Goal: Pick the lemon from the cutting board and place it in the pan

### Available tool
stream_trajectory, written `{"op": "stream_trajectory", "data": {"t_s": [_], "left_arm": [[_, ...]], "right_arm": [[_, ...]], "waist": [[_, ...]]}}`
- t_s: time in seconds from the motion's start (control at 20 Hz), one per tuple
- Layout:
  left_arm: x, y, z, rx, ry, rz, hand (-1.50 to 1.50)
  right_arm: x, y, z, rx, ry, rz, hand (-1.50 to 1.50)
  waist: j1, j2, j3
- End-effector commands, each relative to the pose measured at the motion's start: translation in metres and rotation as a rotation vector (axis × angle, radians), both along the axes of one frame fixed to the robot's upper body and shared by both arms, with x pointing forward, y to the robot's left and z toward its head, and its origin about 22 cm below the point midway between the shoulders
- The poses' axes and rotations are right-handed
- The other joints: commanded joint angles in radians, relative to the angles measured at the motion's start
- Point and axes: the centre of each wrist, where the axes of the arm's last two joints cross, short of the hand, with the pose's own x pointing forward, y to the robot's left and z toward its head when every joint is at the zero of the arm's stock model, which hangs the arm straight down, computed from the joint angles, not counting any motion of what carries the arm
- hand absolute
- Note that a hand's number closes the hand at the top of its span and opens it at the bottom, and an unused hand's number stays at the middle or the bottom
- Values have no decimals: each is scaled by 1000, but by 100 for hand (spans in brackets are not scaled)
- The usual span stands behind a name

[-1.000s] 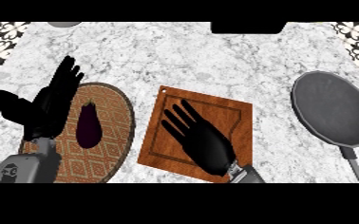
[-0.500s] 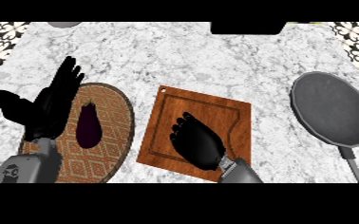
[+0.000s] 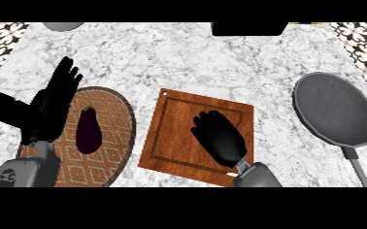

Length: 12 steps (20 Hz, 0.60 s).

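Observation:
My right hand (image 3: 219, 136) lies on the wooden cutting board (image 3: 172, 140) at the middle of the counter, its fingers curled down and inward. No lemon shows anywhere; the hand covers the spot where its fingers close. The grey pan (image 3: 333, 109) sits at the right, apart from the board, with its handle (image 3: 356, 162) pointing toward the lower edge. My left hand (image 3: 54, 102) rests open at the left edge, fingers up.
A round woven mat (image 3: 108, 150) lies left of the board with a dark purple eggplant (image 3: 89, 131) on it. A black object (image 3: 245, 28) stands at the back edge and a grey rounded thing (image 3: 63, 26) at the back left. Bare marble separates board and pan.
My right hand's fingers have gone from straight and spread to curled over the board. The hand has shifted a little to the right. The left hand has not moved.

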Motion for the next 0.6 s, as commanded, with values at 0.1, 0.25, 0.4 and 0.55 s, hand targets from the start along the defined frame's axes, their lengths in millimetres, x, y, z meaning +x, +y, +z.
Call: {"op": "stream_trajectory", "data": {"t_s": [0.1, 0.25, 0.4, 0.55], "left_arm": [[-5, 9, 4, 3, 5, 18, 0], [-4, 17, -4, 7, 30, 28, 0], [-7, 10, -3, 4, 22, 24, 0], [-3, -5, -10, -9, -1, -8, 0]], "right_arm": [[-14, -56, -18, 63, 319, -552, 150], [-37, -40, 38, 114, 142, -633, 150], [-43, -32, 97, 138, -69, -678, 150], [-70, -24, 128, 197, -185, -691, 150]], "waist": [[-27, 11, 8], [-27, 7, 6], [-5, 9, 7], [-4, 12, 7]]}}
